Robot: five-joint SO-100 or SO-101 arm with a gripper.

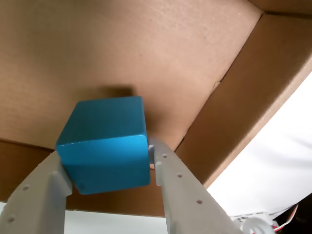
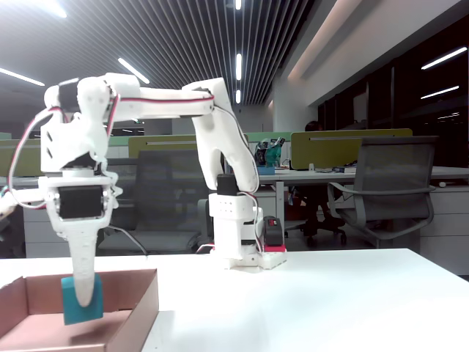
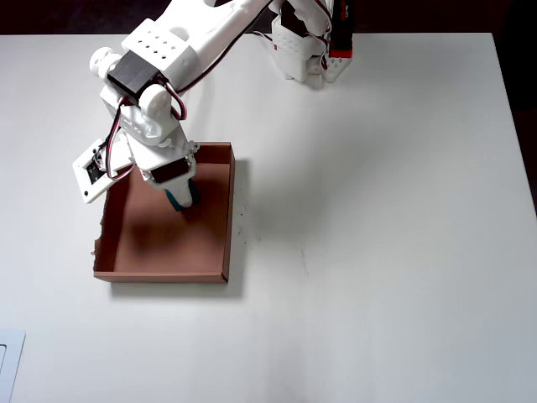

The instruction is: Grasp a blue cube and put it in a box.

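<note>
The blue cube sits between my white fingers in the wrist view, held a little above the brown floor of the box. My gripper is shut on it. In the fixed view the gripper points straight down into the box with the cube partly behind a finger. In the overhead view the box lies left of centre, and the cube shows as a sliver under the gripper near its upper right part.
The arm's base stands at the table's far edge. The box wall rises at the right in the wrist view. A white flat object lies at the table's lower left corner. Office chairs and desks stand behind the table.
</note>
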